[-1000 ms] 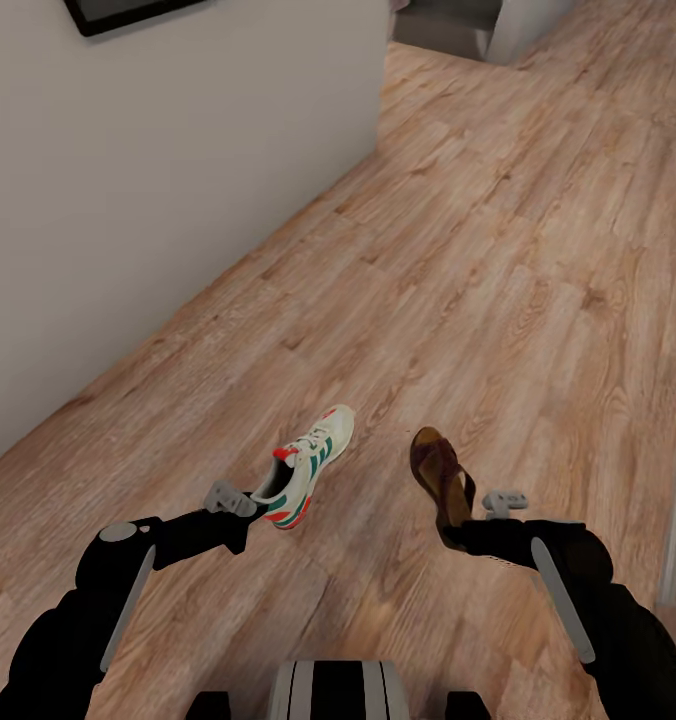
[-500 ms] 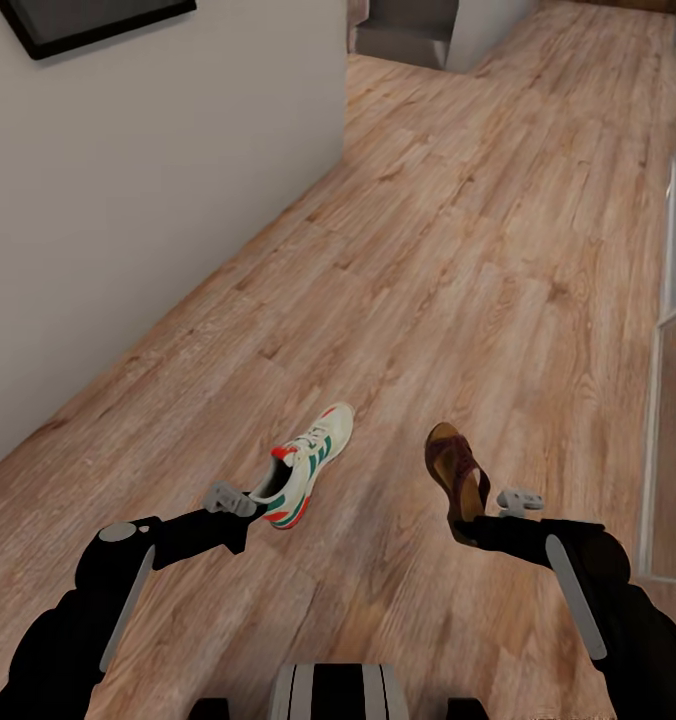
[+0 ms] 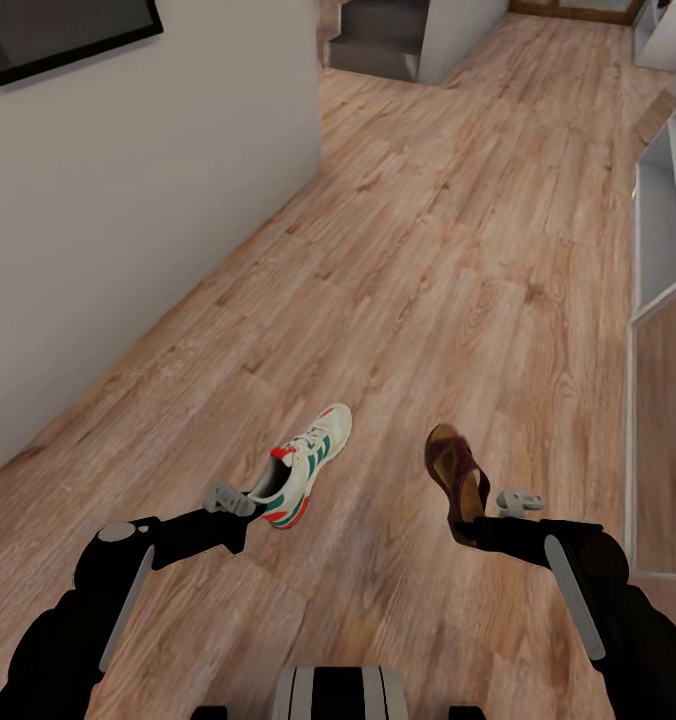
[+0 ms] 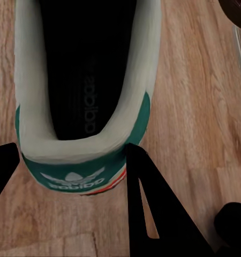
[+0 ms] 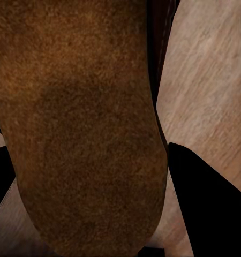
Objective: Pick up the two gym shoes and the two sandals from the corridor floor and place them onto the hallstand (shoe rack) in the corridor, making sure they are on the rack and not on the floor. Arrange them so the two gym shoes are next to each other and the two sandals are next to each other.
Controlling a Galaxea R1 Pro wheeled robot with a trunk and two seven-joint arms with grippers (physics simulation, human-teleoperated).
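Your left gripper (image 3: 261,505) has its fingers clamped on the heel of a gym shoe (image 3: 308,462) held above the corridor floor (image 3: 448,250), your right gripper (image 3: 468,528) grips a sandal (image 3: 455,472) by its heel likewise, and the hallstand (image 3: 663,230) stands at your right.

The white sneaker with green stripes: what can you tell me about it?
The cream-white low sneaker with green side stripes has white laces, a red-orange heel tab and a dark insole with printed lettering. Its green heel panel carries a trefoil logo. The left end effector grips it at the heel, one dark finger on each side, toe pointing away over the wood-plank floor.
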